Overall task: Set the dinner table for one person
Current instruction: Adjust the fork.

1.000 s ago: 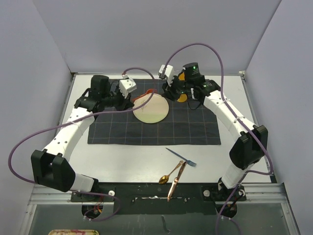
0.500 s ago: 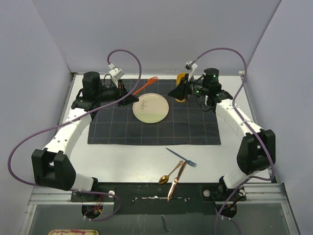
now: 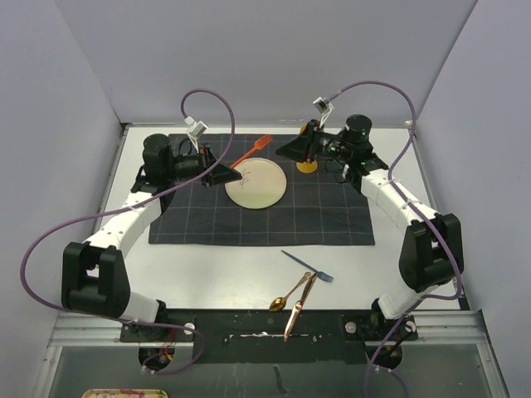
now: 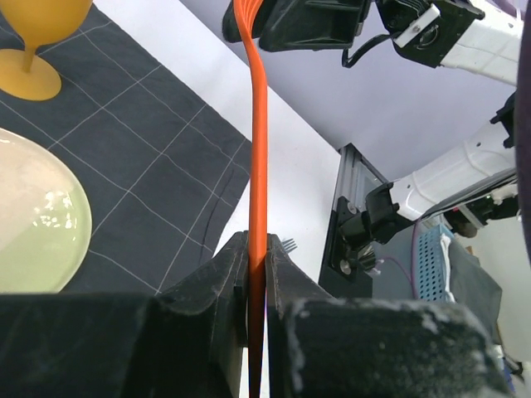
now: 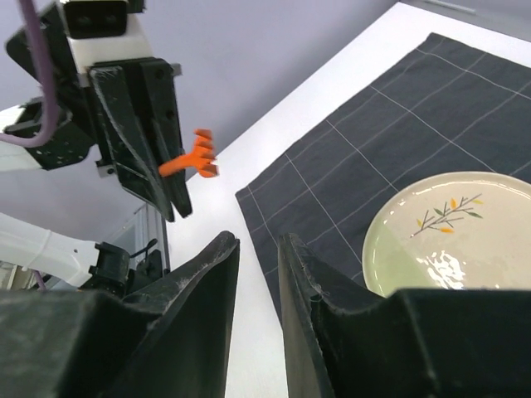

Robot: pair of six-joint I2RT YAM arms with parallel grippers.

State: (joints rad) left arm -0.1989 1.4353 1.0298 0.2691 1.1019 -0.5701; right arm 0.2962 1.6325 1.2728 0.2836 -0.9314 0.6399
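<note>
**Top external.** Bench (image 3: 232, 274): white, fills the view, metal rail along its near edge. Dark grid cloth (image 3: 332, 217) lies on the far half, w/ plate (image 3: 255, 184) on it, centre-left. Left end effector (image 3: 222, 172) sits just left of the plate, clamped on an orange fork (image 3: 251, 151) whose tines point up-right. Right end effector (image 3: 284, 151) hangs near the plate's far-right side, w/ a yellow goblet (image 3: 307, 167) partly hidden behind it. On bare bench near the front edge: blue-grey fork (image 3: 309, 267), gold spoon (image 3: 286, 296), copper knife (image 3: 299, 308).

**Left wrist.** Jaws pinch the fork handle edge-on, and the shaft runs up toward the right arm. Goblet stands upright on the cloth, top left.

**Right wrist.** Jaws narrow, a slim gap, nothing between them. Plate is lower right. Opposite end effector shows the fork's tines protruding.
</note>
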